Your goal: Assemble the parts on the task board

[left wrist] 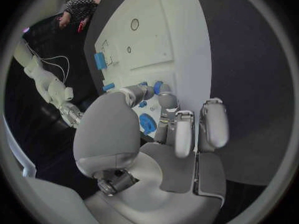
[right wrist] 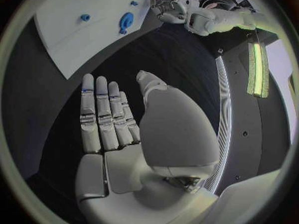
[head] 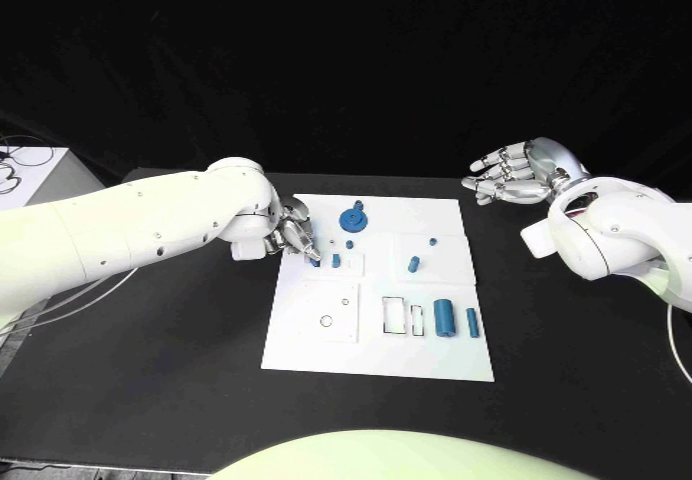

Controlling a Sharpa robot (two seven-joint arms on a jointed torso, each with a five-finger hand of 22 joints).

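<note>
Black table (head: pixel 173 400) with the white rectangular task board (head: pixel 378 345) dead centre; left hand (head: pixel 293 238) pinches a small blue peg (head: pixel 316 262) at the board's left edge (lining it up for a socket, I'd guess); right hand (head: pixel 522 172) hovers spread, holding nothing, well clear.

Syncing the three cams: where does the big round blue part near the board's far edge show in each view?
Head view: big round blue part on the task board, near its far edge, just right of the left hand.
Left wrist view: same part, partly hidden behind that hand's fingers.
Right wrist view: same part on the board, with the left hand beside it.
Shared landmark: the left hand.
</note>
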